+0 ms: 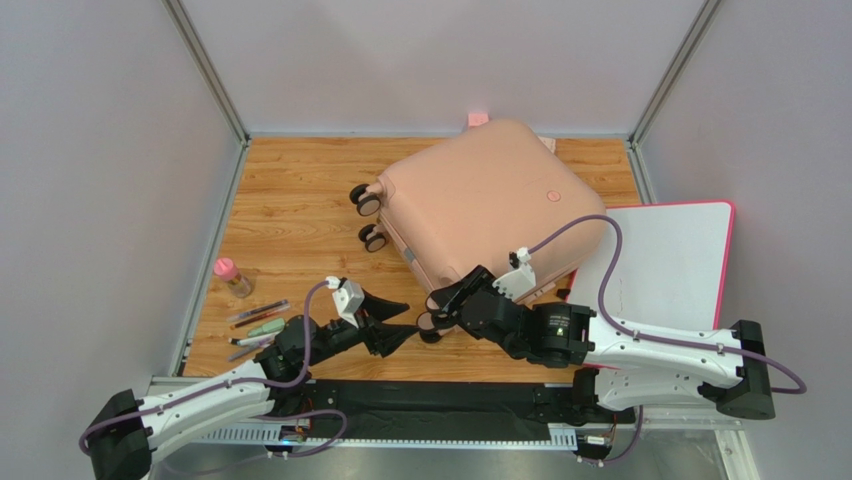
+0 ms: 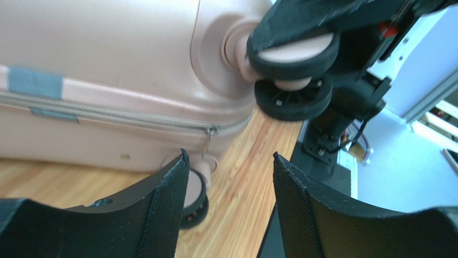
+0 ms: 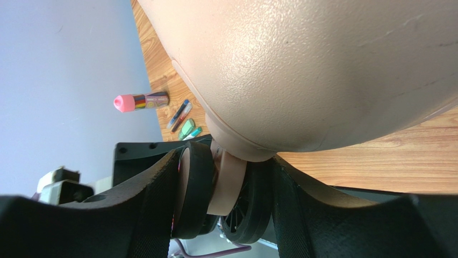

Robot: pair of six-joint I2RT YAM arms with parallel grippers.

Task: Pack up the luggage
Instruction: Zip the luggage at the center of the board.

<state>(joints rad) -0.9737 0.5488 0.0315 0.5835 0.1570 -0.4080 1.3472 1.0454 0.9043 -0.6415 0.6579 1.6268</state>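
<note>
The luggage is a pale pink hard-shell suitcase lying shut and flat on the wooden table, its caster wheels facing left. My right gripper is shut on the near-corner caster wheel, with a finger on each side of the double wheel. My left gripper is open and empty just left of that corner. In the left wrist view its fingers frame bare wood below the zipper pull, beside a lower caster wheel. The held wheel shows above.
A flat white board with a pink rim lies right of the suitcase. A pink-capped tube and several pens lie at the table's left front. Two more wheels stick out on the suitcase's left side. Walls enclose the table.
</note>
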